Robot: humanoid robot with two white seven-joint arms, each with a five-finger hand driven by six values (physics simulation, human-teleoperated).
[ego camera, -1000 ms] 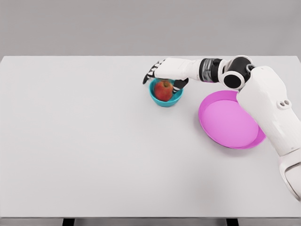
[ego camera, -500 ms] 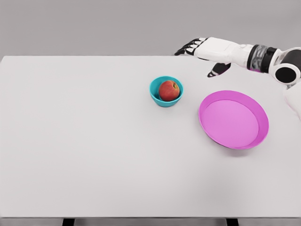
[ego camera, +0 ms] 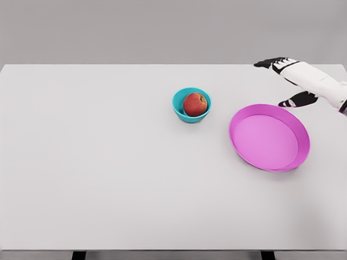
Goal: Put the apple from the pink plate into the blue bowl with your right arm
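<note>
The right robot hand (ego camera: 295,81) is pulling back toward the right edge of the view, its dark-tipped fingers (ego camera: 269,63) spread apart and holding nothing. A second ago it was hovering directly over the blue bowl (ego camera: 177,104); half a second ago it was already lifted clear and up near the far edge of the surface (ego camera: 108,173); now it is hanging beyond the far-right rim of the pink plate (ego camera: 237,146), well apart from the bowl, with most of the arm already sliding out of frame. The apple (ego camera: 195,104) is sitting inside the blue bowl, its top showing above the rim, and it is not shifting between the last two pictures — it appears settled rather than rolling. The pink plate is lying bare, just to the right of the bowl and not touching it. Judging from this, the transfer itself is looking finished — the release is done and the withdrawal is simply clearing the arm away, with nothing left near the bowl to disturb it. The left arm is not showing anywhere in the view.
</note>
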